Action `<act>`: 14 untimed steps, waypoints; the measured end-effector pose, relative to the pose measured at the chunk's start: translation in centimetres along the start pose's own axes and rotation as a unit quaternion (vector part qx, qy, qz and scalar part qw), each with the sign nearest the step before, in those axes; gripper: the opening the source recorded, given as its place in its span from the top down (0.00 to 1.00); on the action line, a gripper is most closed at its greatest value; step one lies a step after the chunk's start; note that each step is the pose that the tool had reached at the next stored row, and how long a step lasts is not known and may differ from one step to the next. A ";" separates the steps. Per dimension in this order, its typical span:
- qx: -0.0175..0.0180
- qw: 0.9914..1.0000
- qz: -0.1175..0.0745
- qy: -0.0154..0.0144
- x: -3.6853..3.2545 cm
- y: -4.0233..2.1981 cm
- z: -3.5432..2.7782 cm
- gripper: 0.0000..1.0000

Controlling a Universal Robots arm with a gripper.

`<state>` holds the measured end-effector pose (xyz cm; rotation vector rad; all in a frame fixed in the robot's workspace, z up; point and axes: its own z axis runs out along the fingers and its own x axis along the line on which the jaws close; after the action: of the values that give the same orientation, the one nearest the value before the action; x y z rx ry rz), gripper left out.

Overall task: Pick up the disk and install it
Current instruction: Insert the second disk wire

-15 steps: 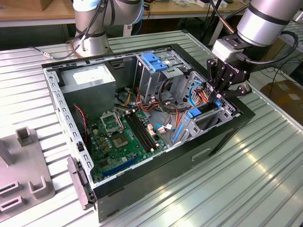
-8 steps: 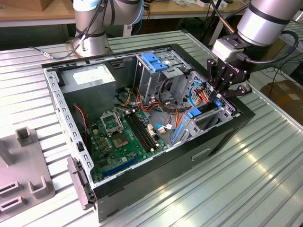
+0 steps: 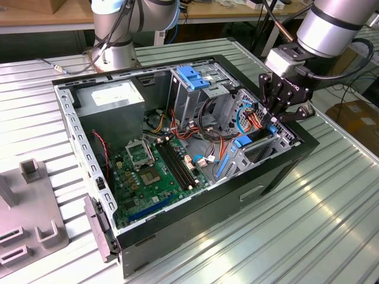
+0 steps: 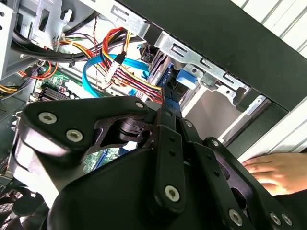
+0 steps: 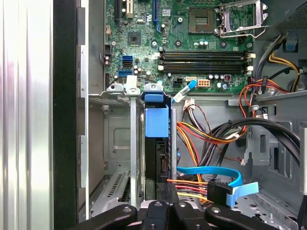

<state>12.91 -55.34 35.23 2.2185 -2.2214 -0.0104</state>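
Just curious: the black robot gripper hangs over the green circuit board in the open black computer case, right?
No. The exterior view shows the black robot gripper over the grey metal drive cage at that view's right, inside the open black computer case.

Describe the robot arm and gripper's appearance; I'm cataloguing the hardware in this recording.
The arm is made of rounded silver-grey segments with a dark band at the joint, and black cables loop along it. A light grey block joins the wrist to the gripper, which is matte black, built of angular linkage plates pinned with silver screws. Its fingers are black too.
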 end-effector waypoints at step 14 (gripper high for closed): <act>0.000 1.000 0.000 0.000 -0.01 0.05 -3.43 0.90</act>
<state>12.88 -55.34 38.66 2.2184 -2.2213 -0.0105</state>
